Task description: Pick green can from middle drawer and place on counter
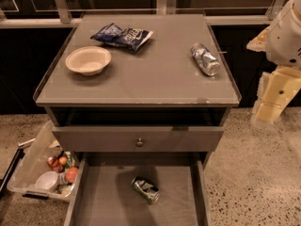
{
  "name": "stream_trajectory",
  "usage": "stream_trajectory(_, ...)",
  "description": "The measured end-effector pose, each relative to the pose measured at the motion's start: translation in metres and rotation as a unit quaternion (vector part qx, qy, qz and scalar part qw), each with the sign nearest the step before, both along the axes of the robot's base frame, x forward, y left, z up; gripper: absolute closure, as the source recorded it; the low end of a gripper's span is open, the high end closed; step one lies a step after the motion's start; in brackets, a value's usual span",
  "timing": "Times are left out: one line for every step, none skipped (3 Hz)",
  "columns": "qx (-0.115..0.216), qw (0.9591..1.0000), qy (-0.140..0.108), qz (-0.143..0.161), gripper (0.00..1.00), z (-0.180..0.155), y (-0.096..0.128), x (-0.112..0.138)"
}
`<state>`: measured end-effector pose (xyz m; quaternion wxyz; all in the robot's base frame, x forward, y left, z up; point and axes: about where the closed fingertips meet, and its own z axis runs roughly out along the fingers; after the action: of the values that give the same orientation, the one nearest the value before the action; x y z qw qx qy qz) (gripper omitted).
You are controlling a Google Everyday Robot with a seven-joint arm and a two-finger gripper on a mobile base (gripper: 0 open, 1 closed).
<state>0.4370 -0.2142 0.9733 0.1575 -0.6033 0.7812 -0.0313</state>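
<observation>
Right of the counter (155, 76), pincer (269, 109) is hanging, fully open; green can (145, 189) is lying diagonally in middle drawer (103, 199), down-left of it.

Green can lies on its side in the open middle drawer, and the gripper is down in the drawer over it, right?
Not quite. The camera view shows the gripper to the right of the counter, outside the middle drawer. The green can does lie there on its side.
</observation>
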Motion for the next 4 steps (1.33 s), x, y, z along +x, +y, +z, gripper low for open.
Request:
stream_trajectory(0.022,0.9997,0.007,-0.003,0.00,-0.020,0.008,-0.007)
stream_trajectory(0.040,0.9991,0.010,-0.005,0.00,-0.051,0.015,-0.014)
stream_trajectory(0.069,0.9976,0.008,0.003,0.00,-0.089,0.022,-0.024)
stream_trajectory(0.108,0.9935,-0.010,0.034,0.00,-0.139,0.035,-0.038)
